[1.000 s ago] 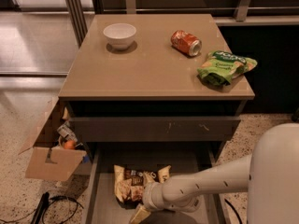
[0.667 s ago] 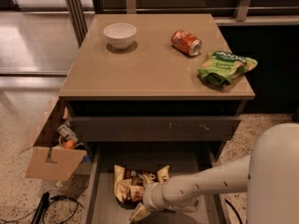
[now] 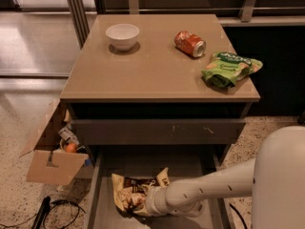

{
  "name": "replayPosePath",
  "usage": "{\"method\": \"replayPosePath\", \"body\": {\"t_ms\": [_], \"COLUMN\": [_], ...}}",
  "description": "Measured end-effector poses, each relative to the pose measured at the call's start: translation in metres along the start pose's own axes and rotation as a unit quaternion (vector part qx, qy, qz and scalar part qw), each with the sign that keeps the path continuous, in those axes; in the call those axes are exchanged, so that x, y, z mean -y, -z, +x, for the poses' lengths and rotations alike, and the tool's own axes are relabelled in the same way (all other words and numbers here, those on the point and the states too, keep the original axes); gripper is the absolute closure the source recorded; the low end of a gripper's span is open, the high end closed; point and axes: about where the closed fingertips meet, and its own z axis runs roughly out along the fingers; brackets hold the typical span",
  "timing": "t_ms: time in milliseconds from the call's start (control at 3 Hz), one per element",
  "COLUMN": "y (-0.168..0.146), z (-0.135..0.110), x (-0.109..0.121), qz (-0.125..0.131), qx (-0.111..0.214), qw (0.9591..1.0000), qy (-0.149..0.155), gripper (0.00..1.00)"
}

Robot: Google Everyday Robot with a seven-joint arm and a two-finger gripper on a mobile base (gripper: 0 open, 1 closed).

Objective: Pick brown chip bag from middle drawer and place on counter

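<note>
The gripper rests on the crinkly brown chip bag in the smooth grey middle drawer; its grasp cannot be told. The gripper has partly closed and the bag has shifted slightly; nothing else has shifted.

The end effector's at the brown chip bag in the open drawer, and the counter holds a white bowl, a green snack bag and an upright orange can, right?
Not quite: in the camera view the orange can lies on its side. The end effector is at the brown chip bag.
</note>
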Motion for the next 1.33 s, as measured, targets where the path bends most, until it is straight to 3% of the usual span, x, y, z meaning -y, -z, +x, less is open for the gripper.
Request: {"method": "replayPosePath", "body": {"t_ms": [333, 667, 1333], "y": [0.0, 0.0, 0.015], "z": [0.0, 0.0, -0.02], "x": [0.0, 0.0, 0.002], "qz": [0.0, 0.0, -0.011], "qx": [0.0, 0.0, -0.002], "qw": [1.0, 1.0, 0.9999], "qy": [0.0, 0.0, 0.008], "gripper": [0.92, 1.0, 1.0]}}
